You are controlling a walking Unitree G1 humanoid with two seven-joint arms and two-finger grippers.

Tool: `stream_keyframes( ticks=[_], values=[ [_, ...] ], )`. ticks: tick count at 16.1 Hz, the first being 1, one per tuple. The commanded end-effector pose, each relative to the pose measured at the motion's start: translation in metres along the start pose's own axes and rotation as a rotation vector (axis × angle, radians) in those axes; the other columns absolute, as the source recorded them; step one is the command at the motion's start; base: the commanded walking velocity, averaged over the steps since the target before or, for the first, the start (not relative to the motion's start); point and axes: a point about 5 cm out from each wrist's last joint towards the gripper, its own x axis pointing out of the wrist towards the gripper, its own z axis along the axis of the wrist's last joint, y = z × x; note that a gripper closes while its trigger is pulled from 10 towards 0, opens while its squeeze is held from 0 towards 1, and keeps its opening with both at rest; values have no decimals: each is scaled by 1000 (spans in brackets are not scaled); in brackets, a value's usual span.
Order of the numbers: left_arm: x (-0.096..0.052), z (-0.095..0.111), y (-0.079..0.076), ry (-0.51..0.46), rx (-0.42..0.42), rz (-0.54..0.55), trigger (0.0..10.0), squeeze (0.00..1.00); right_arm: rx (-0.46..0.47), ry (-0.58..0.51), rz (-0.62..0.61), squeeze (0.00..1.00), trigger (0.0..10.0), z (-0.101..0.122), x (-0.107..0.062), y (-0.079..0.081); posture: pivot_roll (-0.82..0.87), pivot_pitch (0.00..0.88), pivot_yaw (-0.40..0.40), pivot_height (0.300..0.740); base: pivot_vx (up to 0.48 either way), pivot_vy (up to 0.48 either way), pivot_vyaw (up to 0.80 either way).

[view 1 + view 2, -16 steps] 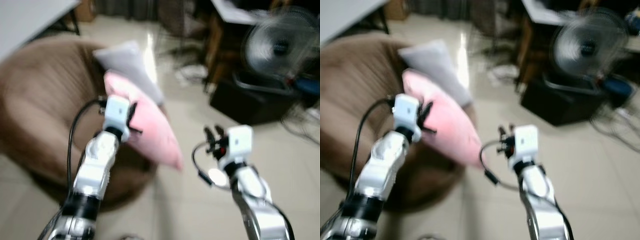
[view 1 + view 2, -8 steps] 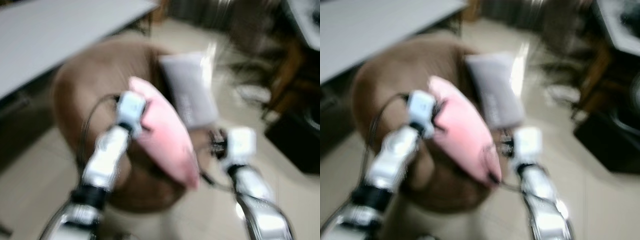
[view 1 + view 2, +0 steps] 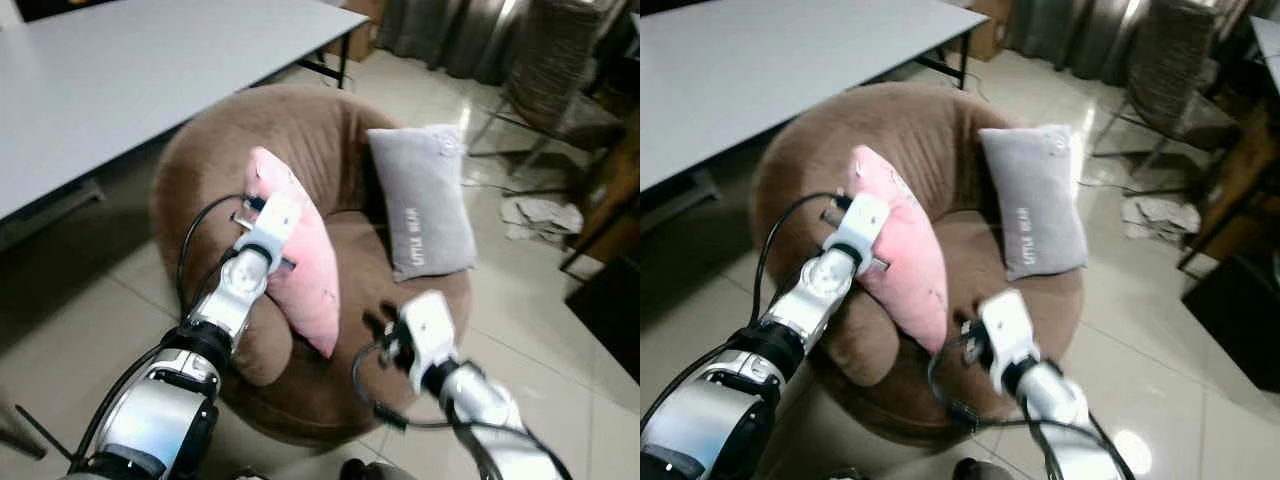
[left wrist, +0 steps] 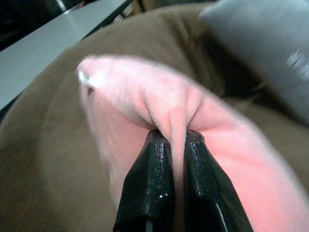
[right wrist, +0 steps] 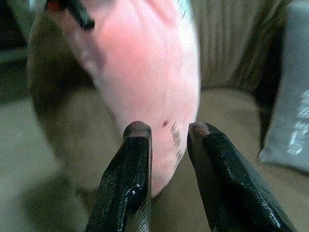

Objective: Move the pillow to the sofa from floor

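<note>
I'm reaching my left arm forward, left gripper (image 4: 171, 145) pinching the pillow (image 3: 300, 255). My right gripper (image 5: 166, 133) is hovering lower, fingers slightly apart.

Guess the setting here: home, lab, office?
Probably a lived-in home room: a round brown plush sofa chair holding a grey rectangular cushion, a long white table, and glossy beige floor tiles.

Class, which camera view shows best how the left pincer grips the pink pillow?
The left wrist view: the left pincer has its fingers pinched on a fold of the pink pillow. The eye views show the whole pillow held over the brown sofa, the grip itself hidden. The right wrist view shows its lower end.
</note>
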Motion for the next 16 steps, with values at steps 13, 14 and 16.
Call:
stream_keyframes(
  ticks=[13,14,16],
  values=[
    [-6,27,82,-275,-155,292,10000,1000,-6,-43,-5,0,10000,9,1,-8,27,63,-81,740,0,0,0],
    [-11,30,88,-359,-266,283,10000,1000,-2,-58,-23,0,10000,11,1,-9,25,61,-78,740,0,0,0],
    [-23,24,97,-416,-416,264,10000,0,16,-104,-77,0,10000,17,0,-11,15,55,-67,740,0,0,0]
  ],
)
